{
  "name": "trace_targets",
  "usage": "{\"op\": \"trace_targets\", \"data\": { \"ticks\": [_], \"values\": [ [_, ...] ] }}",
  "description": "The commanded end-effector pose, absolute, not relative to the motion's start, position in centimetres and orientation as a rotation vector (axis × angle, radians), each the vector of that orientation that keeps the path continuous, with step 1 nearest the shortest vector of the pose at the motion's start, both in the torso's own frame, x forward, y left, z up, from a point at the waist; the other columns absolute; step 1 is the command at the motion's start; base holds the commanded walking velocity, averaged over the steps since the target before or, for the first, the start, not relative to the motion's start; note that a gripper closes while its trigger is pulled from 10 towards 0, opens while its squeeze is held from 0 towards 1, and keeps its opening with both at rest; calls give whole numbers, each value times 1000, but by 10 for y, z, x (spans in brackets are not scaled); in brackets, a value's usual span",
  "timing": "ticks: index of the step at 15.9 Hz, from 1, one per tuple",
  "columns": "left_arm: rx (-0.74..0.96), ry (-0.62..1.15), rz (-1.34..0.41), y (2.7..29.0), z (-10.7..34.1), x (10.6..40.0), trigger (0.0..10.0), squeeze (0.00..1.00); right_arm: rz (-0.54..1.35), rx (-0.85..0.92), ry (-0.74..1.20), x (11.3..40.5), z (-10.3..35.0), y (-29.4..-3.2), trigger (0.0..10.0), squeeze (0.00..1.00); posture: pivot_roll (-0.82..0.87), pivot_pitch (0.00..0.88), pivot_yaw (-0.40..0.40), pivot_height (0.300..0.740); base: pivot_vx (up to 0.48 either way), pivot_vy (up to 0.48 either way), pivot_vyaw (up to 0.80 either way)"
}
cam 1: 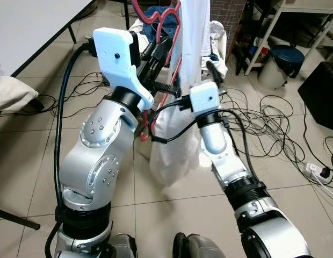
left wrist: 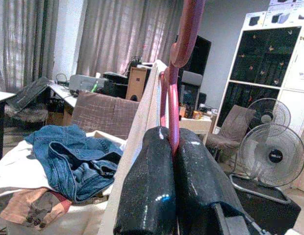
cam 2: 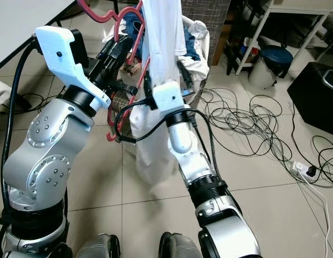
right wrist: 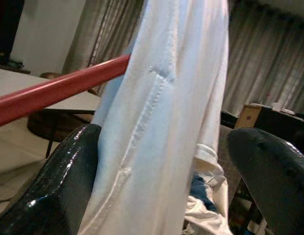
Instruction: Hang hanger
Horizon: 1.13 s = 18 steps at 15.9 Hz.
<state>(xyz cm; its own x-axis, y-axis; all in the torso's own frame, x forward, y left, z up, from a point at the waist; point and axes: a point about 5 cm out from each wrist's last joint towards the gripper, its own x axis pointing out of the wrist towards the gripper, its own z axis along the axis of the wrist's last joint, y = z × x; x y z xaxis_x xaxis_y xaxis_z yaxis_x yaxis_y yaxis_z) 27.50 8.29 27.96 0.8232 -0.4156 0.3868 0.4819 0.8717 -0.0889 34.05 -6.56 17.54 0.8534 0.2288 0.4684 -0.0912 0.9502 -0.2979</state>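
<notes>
My left tool (left wrist: 172, 188) is clenched on the red hanger (left wrist: 174, 93); my right tool (right wrist: 162, 181) is released, its fingers (right wrist: 59, 191) straddling the white shirt (right wrist: 166, 122).

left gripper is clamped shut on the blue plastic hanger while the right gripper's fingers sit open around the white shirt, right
Not quite: the hanger is red, not blue. The left wrist view shows the left gripper shut on the red plastic hanger. The rest holds: in the right wrist view the right gripper has its fingers open on either side of the white hanging shirt.
</notes>
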Motion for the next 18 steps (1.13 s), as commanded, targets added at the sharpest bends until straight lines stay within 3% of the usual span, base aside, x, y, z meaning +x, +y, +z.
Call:
{"op": "trace_targets", "data": {
  "ticks": [1, 12, 18],
  "values": [
    [-183, -422, -494, 80, 290, 273, 10000, 0, 134, -262, -489, 341, 170, -75, 10000, 0, 2, 116, -32, 740, 0, 0, 0],
    [-182, -433, -499, 79, 292, 272, 10000, 0, 59, -200, -382, 347, 160, -99, 10000, 0, 4, 113, -30, 740, 0, 0, 0],
    [-177, -442, -510, 78, 295, 273, 10000, 0, 181, -175, -377, 353, 168, -84, 10000, 0, 8, 111, -30, 740, 0, 0, 0]
  ]
}}
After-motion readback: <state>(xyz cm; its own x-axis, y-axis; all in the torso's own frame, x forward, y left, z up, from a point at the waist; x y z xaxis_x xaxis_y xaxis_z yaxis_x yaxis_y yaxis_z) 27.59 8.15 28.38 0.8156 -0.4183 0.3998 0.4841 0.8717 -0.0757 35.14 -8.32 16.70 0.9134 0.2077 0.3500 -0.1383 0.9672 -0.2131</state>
